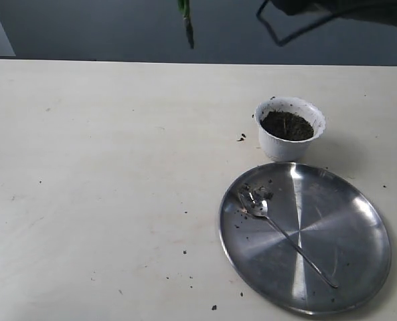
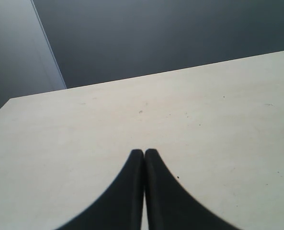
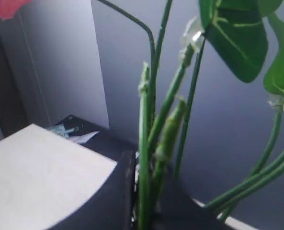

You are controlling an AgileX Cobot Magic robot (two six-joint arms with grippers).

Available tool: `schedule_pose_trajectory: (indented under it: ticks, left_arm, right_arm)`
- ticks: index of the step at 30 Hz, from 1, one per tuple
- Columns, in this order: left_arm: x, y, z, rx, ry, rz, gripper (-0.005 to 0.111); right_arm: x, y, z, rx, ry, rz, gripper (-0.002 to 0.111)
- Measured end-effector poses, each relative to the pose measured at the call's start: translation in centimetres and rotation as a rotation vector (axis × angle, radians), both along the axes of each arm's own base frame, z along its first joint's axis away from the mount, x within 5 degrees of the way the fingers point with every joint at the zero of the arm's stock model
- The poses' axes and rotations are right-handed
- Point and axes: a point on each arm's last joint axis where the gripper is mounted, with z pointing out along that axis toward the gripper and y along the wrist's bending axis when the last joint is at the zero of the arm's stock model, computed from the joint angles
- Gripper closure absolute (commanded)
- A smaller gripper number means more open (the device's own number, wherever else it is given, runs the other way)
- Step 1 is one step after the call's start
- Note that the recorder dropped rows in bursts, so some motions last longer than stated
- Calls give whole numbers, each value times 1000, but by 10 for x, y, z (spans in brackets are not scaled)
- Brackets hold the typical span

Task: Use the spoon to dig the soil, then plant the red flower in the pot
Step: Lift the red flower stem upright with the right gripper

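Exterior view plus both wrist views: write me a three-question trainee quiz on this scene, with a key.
1. True or false: the spoon lies on the steel plate.
2. Multiple choice: the right gripper holds A) the spoon, B) the stems of the red flower, C) the pot.
3. Fill the blank: the soil sits inside the white ____.

Key
1. True; its bowl, smeared with soil, points toward the pot.
2. B; the green stems are clamped between the dark fingers in the right wrist view.
3. pot. It stands on the table, just beyond the plate's rim.
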Motion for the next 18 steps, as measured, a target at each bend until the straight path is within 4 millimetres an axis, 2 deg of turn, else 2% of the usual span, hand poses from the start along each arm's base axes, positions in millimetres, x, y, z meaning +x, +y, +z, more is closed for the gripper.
schedule_pose_trajectory:
  ticks: [4,7,12,15,18]
  left_arm:
    - [0,0,0,0,0,0,105]
    - [0,0,0,0,0,0,105]
    - [0,0,0,0,0,0,105]
    - [0,0,0,0,0,0,105]
    - [0,0,0,0,0,0,105]
  right_arm:
    - [-34,-32,0,59,-160,-60,109]
    - [-57,-54,-17,116,-289,-125,109]
    - [-78,-83,-56,209,-355,-247,109]
    - [-86,-98,-69,257,-363,-342,109]
    - [-86,-108,-73,301,-345,-433,109]
